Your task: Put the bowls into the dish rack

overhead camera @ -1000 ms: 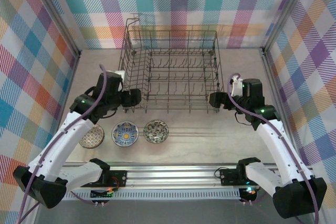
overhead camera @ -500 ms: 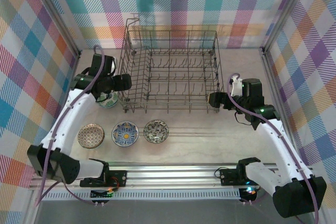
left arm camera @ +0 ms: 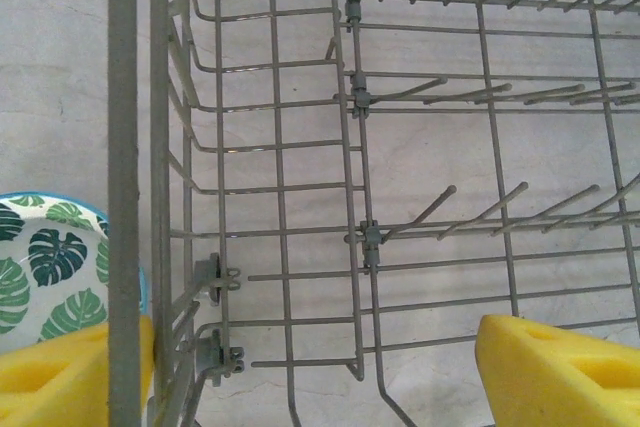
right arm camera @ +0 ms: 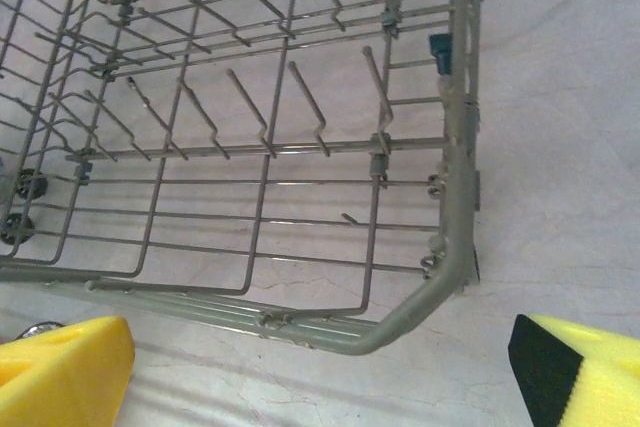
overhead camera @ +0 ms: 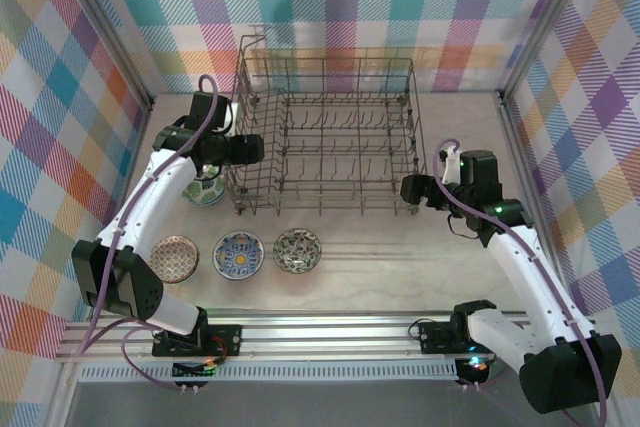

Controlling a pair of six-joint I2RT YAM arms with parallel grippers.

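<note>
The dish rack (overhead camera: 325,137) is a grey wire basket at mid table, with no bowl in it. Three bowls lie in a row in front of it: tan-brown (overhead camera: 175,258), blue-white (overhead camera: 239,253) and grey (overhead camera: 298,249). A green leaf-patterned bowl (overhead camera: 206,190) (left arm camera: 48,267) sits on the table just outside the rack's left wall, partly under my left arm. My left gripper (overhead camera: 252,150) (left arm camera: 315,377) is open above that wall, one yellow finger (left arm camera: 70,387) outside and the other inside. My right gripper (overhead camera: 408,190) (right arm camera: 320,377) is open at the rack's near right corner (right arm camera: 425,292), holding nothing.
Plaid walls close in the table on three sides. An aluminium rail (overhead camera: 330,332) with the arm bases runs along the near edge. Bare tabletop lies to the right of the rack and in front of it, beside the bowl row.
My left arm has swung back from the rack's near left corner to its left wall, uncovering the green bowl. The right arm has barely moved.
</note>
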